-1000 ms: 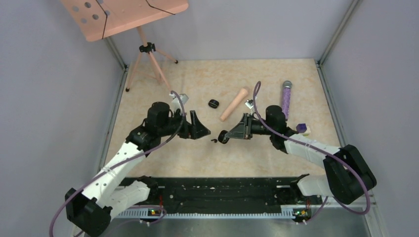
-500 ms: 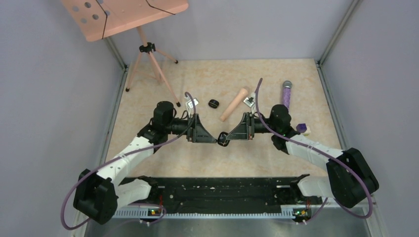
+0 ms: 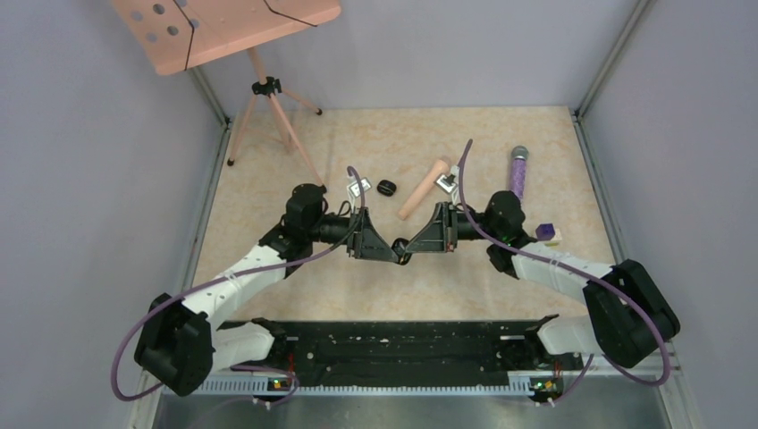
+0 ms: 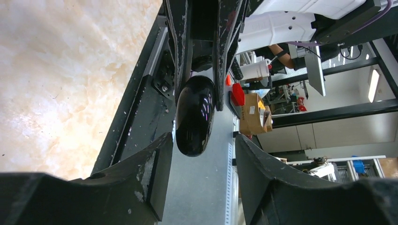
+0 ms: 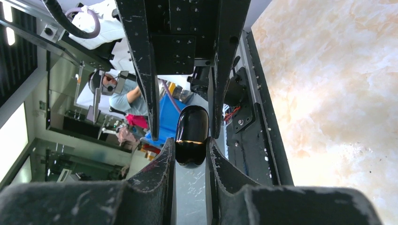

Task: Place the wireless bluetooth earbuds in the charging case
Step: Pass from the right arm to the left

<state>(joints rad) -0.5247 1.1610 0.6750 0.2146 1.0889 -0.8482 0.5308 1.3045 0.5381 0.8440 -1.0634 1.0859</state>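
My right gripper (image 3: 407,246) is shut on the charging case (image 5: 191,135), a glossy black pebble with a thin seam line. It holds the case above the table; the lid looks closed and no blue spots show. My left gripper (image 3: 391,252) is open and faces the right one tip to tip. In the left wrist view the case (image 4: 195,115) pokes just between my open left fingertips (image 4: 157,161) without touching them. The earbuds do not show in any view; the table under the two grippers is hidden.
A second small black rounded lump (image 3: 386,188) lies behind the grippers. Beside it lie a peach cylinder (image 3: 424,189) and, to the right, a purple wand (image 3: 517,179) and a purple-and-white cube (image 3: 548,233). A peach tripod stand (image 3: 268,107) is at the back left.
My left gripper has swung right and met the right gripper's tips. The right gripper has kept hold of the case and hardly moved. The small black speck below the grippers is now covered.
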